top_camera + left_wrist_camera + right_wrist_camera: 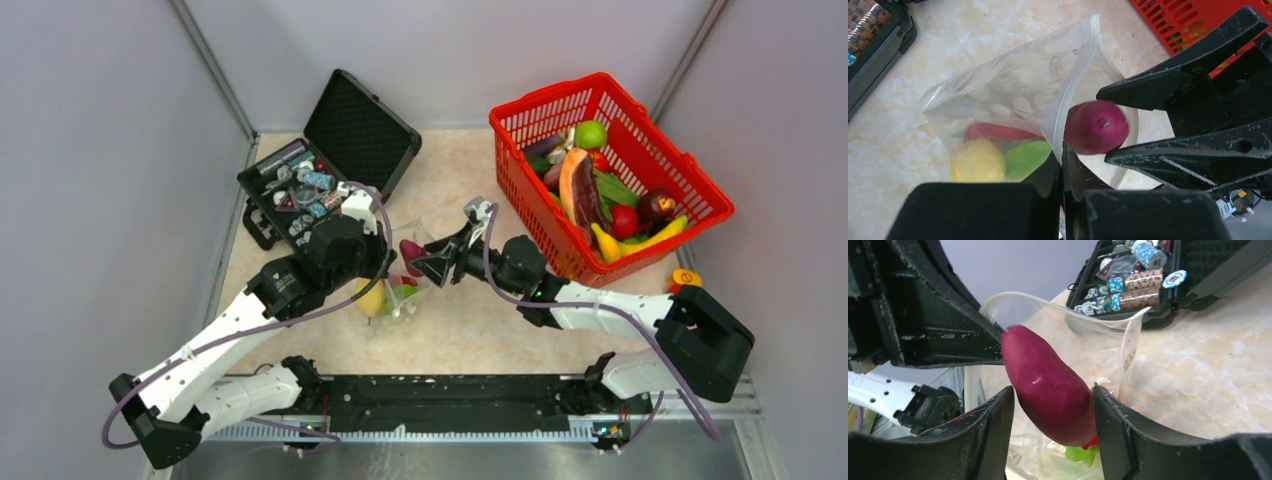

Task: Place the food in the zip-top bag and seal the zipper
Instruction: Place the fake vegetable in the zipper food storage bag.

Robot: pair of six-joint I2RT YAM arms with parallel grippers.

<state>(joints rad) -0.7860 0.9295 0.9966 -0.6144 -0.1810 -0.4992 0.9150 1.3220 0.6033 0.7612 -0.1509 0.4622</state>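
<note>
Right wrist view: right tool (pixel 1052 390) opening around purple food (pixel 1048 372) above the zip-top bag (pixel 1013 85) on the bench (pixel 470 320); left tool (pixel 1062 161) pinching the zipper (pixel 1075 70); we judge loading underway; next, release inside.

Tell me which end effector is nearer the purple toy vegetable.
Right. The right end effector is opening around the purple toy vegetable; the left end effector, beside it, pinches the zip-top bag.
</note>
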